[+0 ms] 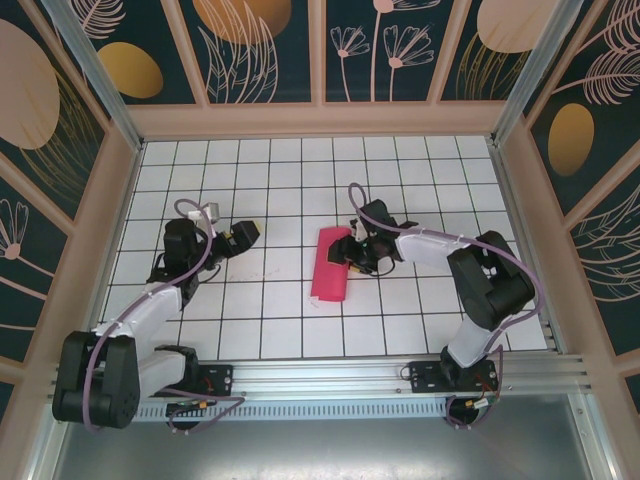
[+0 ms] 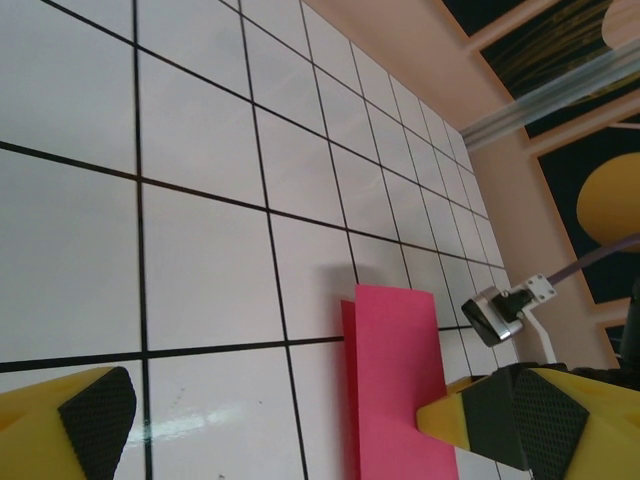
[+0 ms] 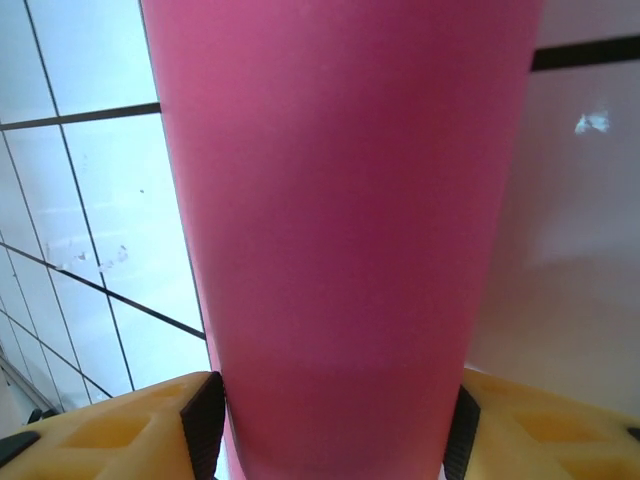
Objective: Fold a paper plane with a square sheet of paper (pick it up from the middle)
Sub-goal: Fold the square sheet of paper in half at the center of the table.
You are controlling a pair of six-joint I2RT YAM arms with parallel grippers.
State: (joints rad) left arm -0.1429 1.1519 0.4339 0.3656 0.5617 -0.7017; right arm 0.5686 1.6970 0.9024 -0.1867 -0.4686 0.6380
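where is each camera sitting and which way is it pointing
Top external: above and behind the arms, looking down on the grid table; both arms show, left hand open, right hand at the red paper.
Left wrist: on the left arm, looking low across the table toward the paper; its two yellow fingers frame the bottom.
Right wrist: on the right arm, close against the paper, which spans between its fingers.
Shared: all three views show the paper.
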